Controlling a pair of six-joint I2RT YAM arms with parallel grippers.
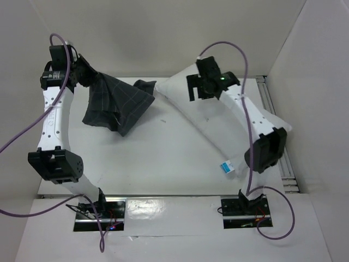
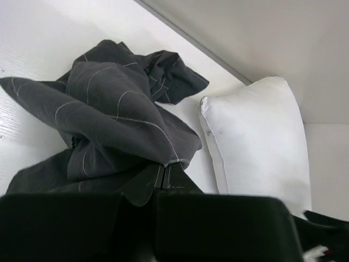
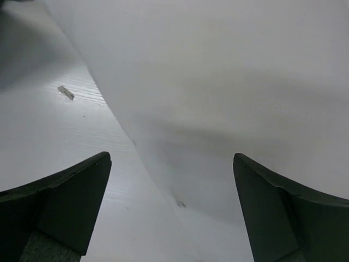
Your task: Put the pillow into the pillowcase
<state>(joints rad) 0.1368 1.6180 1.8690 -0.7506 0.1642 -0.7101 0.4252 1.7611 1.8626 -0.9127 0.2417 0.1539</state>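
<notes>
My left gripper (image 1: 82, 71) is pinched tight on a fold of the pillowcase (image 1: 117, 103) and holds that end raised. The dark checked cloth drapes from my fingers like a tent, its lower edge resting on the table (image 1: 152, 158) below. My right gripper (image 3: 172, 164) stands wide, its 2 fingers apart and holding nothing, low over the far end of the pillow (image 1: 210, 134). The pillow lies flat on the table beneath that gripper and runs back under my right arm, its small blue-and-white tag (image 1: 227, 167) at the near edge. A bunched corner of the pillowcase sits just beside the pillow's far corner; I cannot tell whether they touch.
</notes>
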